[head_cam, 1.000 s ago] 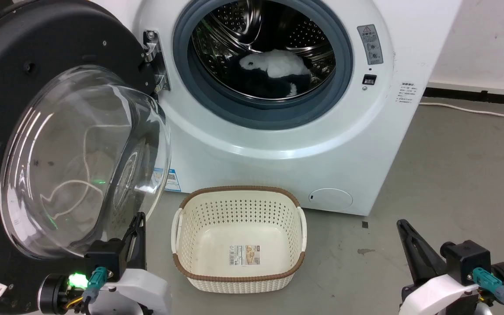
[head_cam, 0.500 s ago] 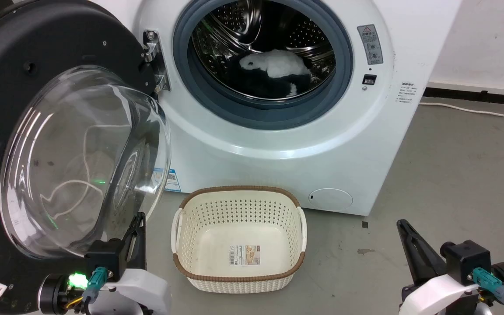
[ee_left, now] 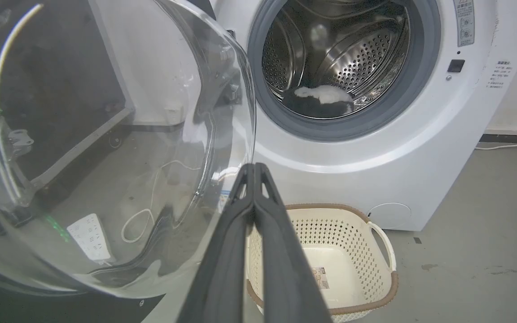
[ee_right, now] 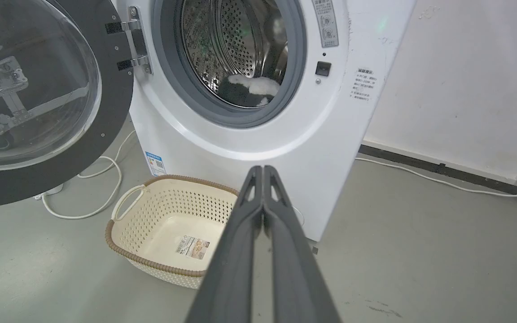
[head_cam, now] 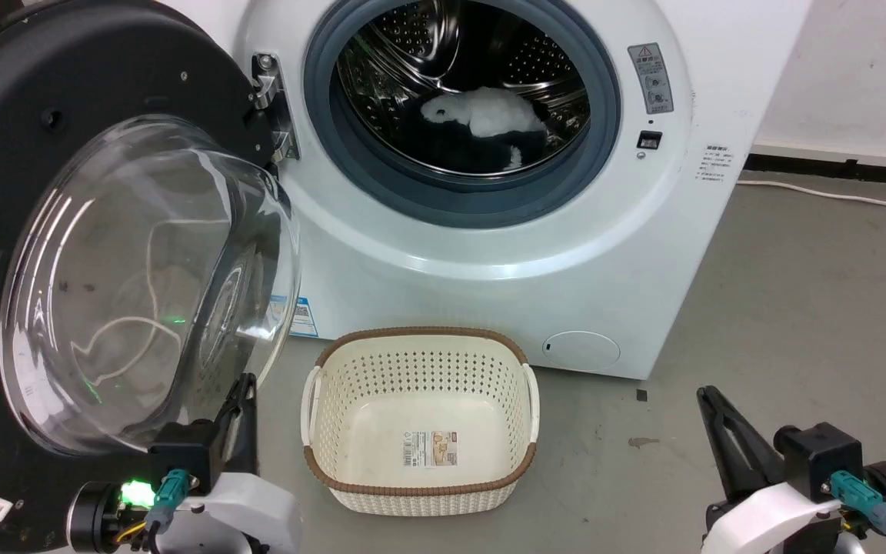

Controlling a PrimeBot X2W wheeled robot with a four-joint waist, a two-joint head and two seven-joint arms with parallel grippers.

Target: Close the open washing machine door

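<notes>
The left gripper (head_cam: 244, 382) sits low, its two long dark fingers pressed together on nothing and pointing up and forward. The very large round washing machine door (head_cam: 143, 285), with a glossy black rim and bulging clear glass bowl, stands wide open just above and left of its tips (contact cannot be told). The right gripper (head_cam: 708, 394), likewise closed and empty, sits low and well apart from it. The big white front-loading washing machine (head_cam: 489, 261) stands ahead of both, with a cream perforated laundry basket (head_cam: 420, 332) between them.
</notes>
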